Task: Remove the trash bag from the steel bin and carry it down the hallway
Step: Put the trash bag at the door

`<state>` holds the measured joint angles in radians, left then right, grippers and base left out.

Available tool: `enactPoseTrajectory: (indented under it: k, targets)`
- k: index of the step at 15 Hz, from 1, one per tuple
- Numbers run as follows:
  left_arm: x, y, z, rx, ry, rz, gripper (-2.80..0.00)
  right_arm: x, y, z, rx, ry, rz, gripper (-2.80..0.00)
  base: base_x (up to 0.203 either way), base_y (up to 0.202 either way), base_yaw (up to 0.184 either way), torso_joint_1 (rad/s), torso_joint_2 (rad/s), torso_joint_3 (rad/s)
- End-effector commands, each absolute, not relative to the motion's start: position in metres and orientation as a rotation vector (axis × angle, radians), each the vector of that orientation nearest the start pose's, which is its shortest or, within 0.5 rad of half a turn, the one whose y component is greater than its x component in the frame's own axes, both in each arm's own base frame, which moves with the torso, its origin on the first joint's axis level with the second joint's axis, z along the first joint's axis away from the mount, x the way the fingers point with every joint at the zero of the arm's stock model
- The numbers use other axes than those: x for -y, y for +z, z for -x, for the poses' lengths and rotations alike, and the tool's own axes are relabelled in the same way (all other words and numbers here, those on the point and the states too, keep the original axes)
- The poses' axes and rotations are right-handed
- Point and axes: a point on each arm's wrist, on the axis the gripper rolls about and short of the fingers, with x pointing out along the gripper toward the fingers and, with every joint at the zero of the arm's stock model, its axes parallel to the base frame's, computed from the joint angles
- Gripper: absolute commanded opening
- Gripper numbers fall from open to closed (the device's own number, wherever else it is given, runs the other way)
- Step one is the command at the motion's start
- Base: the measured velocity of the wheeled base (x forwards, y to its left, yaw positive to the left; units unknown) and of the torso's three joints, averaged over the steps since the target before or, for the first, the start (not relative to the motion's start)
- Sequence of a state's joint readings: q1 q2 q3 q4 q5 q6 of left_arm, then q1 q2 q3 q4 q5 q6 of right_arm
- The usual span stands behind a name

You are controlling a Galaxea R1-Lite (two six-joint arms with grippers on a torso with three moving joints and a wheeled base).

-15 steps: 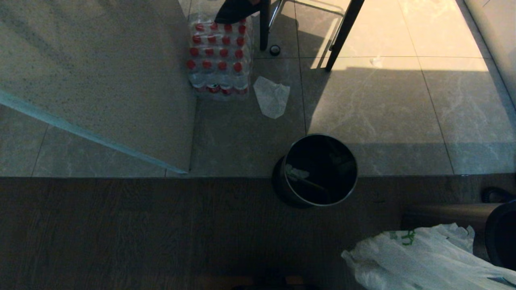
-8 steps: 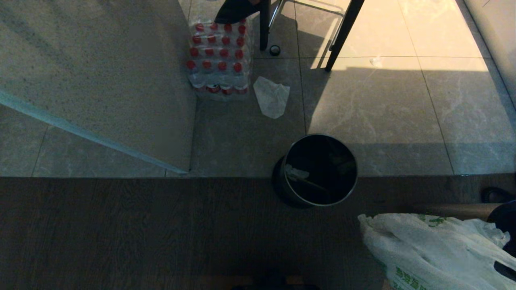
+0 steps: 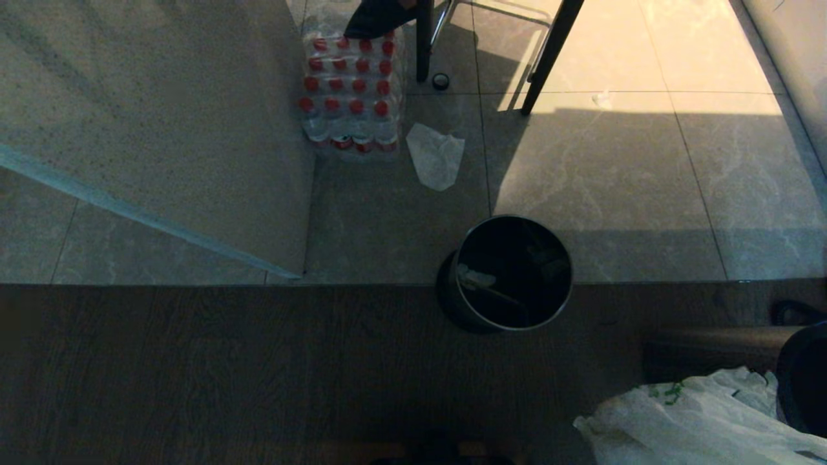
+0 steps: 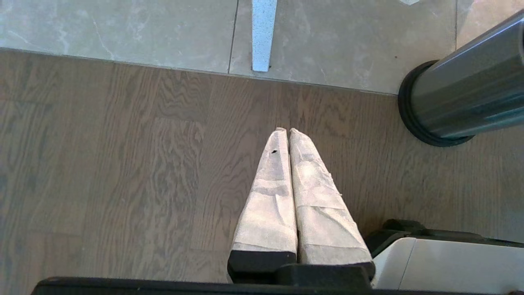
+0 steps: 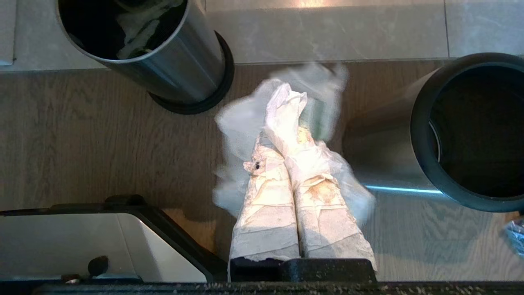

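Now right gripper [image 5: 282, 151] jaws clamped on trash bag [image 5: 286, 123], beside steel bin [image 5: 163, 61].

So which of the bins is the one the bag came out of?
Find the seam where grey tile meets wood floor. The steel bin stands on it, nearly mid-picture, a little litter inside. The other, black-rimmed bin sits by the right claw, which grips the trash bag.

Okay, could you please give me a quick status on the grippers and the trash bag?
Right gripper shut on the trash bag, bag clear of the steel bin. Left gripper shut, empty. Second bin close beside the bag.
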<state>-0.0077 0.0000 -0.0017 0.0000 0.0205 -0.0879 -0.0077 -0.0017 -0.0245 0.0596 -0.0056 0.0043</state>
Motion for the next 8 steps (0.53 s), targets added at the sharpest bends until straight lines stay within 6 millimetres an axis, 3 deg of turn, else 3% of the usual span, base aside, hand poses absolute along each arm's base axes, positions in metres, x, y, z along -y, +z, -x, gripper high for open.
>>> enactPoseTrajectory:
  k: [1,8]
  targets:
    - [-0.0007,0.0759,0.0229,0.002,0.014,0.087,-2.80,-0.0001,0.0761,0.0249,-0.034,-0.014,-0.005,-2.80,0.000,0.000,0.000,0.002,0.00,0.105]
    - [-0.0007,0.0759,0.0229,0.002,0.014,0.091,-2.80,-0.0001,0.0761,0.0249,-0.034,-0.014,-0.005,-2.80,0.000,0.000,0.000,0.002,0.00,0.184]
